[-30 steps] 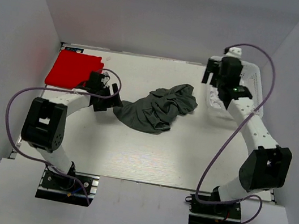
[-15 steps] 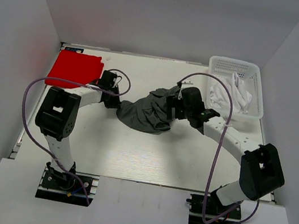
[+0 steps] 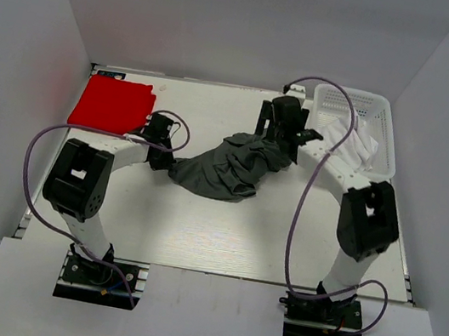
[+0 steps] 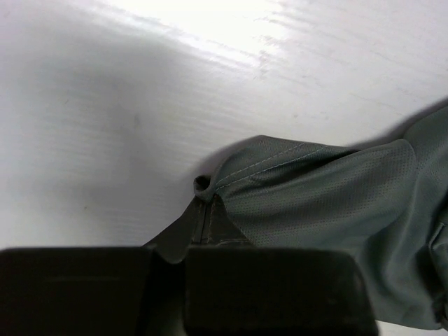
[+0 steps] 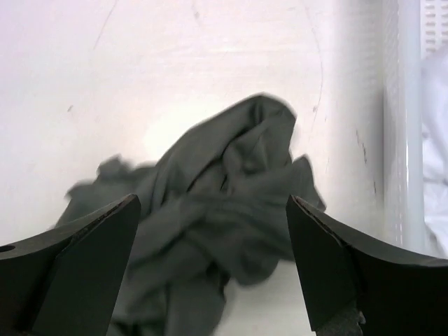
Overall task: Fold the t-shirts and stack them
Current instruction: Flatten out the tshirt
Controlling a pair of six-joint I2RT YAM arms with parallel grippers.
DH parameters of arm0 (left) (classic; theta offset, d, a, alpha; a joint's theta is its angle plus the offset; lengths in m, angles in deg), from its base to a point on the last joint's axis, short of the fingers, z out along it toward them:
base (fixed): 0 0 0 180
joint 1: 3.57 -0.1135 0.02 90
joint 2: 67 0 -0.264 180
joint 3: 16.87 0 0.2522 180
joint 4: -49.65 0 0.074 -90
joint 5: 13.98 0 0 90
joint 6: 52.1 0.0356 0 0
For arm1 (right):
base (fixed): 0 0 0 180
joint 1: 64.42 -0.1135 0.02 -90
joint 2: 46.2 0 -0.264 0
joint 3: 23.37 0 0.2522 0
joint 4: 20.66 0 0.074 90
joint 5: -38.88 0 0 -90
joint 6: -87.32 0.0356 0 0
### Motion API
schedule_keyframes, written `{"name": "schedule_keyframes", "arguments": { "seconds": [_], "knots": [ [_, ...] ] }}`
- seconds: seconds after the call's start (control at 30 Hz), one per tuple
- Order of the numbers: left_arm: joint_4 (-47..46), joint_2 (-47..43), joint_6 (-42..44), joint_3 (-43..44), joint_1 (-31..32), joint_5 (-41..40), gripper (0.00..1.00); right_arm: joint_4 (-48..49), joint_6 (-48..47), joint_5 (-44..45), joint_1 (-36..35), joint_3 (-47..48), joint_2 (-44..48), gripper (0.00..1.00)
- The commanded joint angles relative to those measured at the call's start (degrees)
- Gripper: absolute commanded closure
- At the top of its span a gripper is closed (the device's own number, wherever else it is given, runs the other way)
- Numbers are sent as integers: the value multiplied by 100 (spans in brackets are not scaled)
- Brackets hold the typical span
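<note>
**Fold-and-stack task: one garment finished, one in hand, one not begun.**

The bright red cloth t-shirt (image 3: 114, 105) is found folded flat at the far left corner of the white table (image 3: 196, 232). The dark grey cloth t-shirt (image 3: 229, 164) is found crumpled about the middle of the table and is not yet spread. The white cloth t-shirt (image 3: 353, 146) is heaped inside the white plastic lattice basket (image 3: 353, 97) at the far right corner (its folding is judged wholly outstanding, as is all stacking). The left gripper (image 4: 203, 217) is set low at the grey garment's left end, jaws pressed together on a corner of its hem. The right gripper (image 5: 211, 210) is held above the garment's far right end, near the basket, jaws spread wide with nothing gripped; that arm is stretched well forward.
</note>
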Motion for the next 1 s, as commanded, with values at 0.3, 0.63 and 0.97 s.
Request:
{"name": "schedule_keyframes", "arguments": {
  "seconds": [0.3,0.63,0.97],
  "knots": [
    [75,-676,-21,-228,14,-270,100,-1023,200,-705,611,2226,-2172,10],
    [180,-614,-21,-52,14,-322,100,-883,279,-752,760,2411,-2499,92],
    [743,-1729,-21,1046,14,-1366,100,337,-696,84,760,1261,-48,100]
  ]
}}
